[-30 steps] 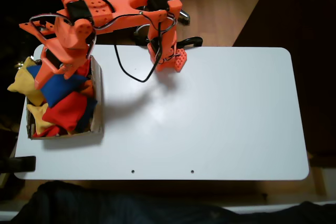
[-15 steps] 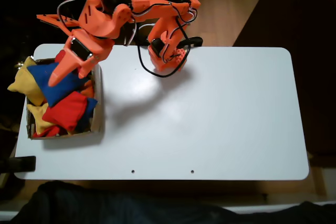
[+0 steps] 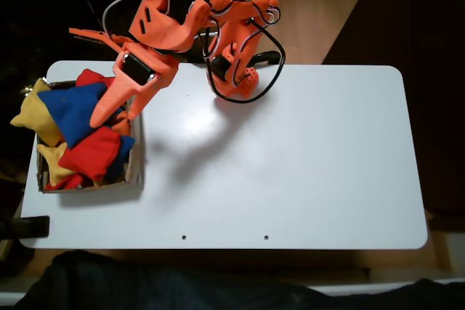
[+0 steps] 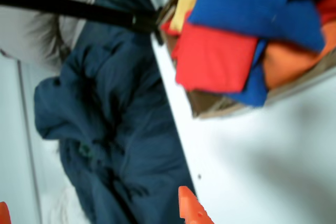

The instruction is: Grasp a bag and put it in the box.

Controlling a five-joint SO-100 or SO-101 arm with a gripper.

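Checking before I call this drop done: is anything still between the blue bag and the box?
Nothing visible. The blue bag already lies on top of the heap of red and yellow beanbags in the box, which is piled above its walls. The tool sits over the box's right wall beside the bag, not holding it.

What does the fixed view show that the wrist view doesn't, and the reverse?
Fixed view alone: the whole orange arm with its base, the gripper hanging over the box's right wall, the full white table, and the yellow bags spilling over the box's left edge. Wrist view alone: crumpled grey cloth beyond the table edge. Both: the box piled with bags, the blue bag on top, a red bag beside it.
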